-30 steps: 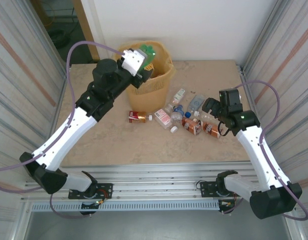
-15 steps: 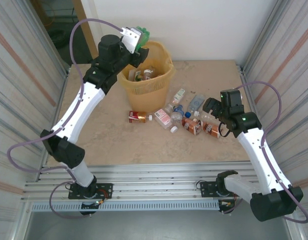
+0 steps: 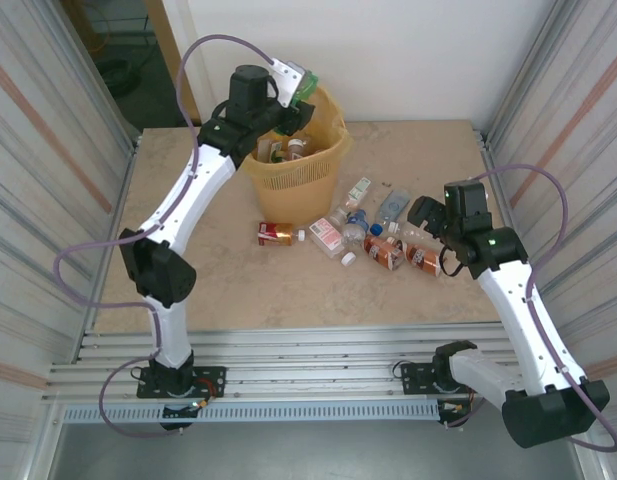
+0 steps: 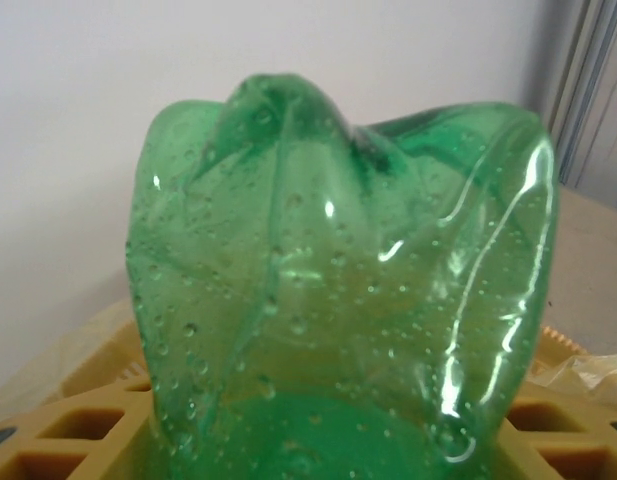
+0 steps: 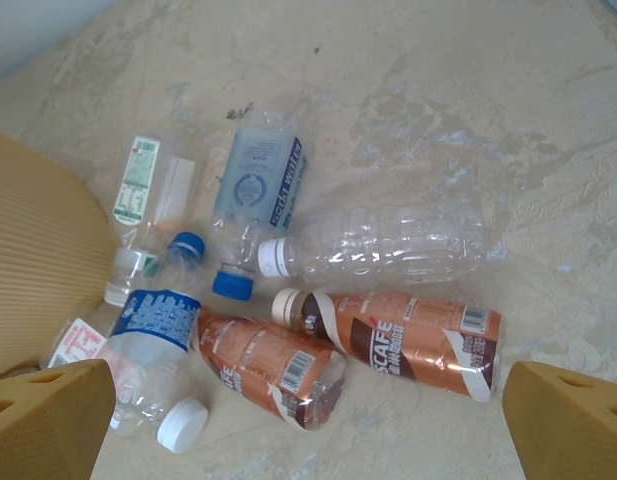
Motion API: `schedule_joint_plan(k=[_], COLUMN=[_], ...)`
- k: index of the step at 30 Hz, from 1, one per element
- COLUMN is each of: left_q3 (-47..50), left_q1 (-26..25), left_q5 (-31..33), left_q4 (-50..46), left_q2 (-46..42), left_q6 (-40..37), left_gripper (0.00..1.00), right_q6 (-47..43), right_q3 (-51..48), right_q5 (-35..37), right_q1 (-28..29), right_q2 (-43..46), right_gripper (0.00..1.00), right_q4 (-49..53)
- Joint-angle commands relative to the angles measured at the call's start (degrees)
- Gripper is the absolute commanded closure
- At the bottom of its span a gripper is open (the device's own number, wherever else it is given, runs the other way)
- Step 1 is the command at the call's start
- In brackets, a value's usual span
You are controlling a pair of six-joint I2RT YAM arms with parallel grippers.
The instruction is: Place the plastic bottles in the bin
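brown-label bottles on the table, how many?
2. First brown-label bottle lies beside the clear white-capped bottle; second brown-label bottle lies next to it, nearer the bin. Others may be hidden.

A beige, marbled counter sits evenly lit. Behind it stands a plain white wall; corrugated metal panels flank it left and right. Beyond its far-left corner stands a wooden door frame.

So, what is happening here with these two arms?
The left gripper holds a green bottle over the bin's far rim, not yet released. A few bottles already lie inside the bin. The right gripper hangs open above the other bottles on the table and holds nothing.
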State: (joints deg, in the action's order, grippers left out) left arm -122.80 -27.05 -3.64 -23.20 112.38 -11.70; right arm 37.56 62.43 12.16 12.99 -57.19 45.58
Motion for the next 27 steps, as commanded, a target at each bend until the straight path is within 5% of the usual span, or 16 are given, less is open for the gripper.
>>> schedule_joint_plan(k=[1, 27], left_q3=[-3.18, -7.27], left_q1=[0.33, 0.43], left_q5=[-2.31, -5.34], left_q4=[-3.14, -17.07], left_q2=[1.87, 9.83], left_q6=[0.28, -5.16], left_gripper=[0.51, 0.42], right_q6=[1.51, 1.20], right_q3=[0.12, 0.59], right_q5=[1.96, 3.49], right_q1=[-0.43, -1.48], right_q2=[2.07, 2.42], right_gripper=[0.02, 0.02], right_q4=[2.09, 4.37])
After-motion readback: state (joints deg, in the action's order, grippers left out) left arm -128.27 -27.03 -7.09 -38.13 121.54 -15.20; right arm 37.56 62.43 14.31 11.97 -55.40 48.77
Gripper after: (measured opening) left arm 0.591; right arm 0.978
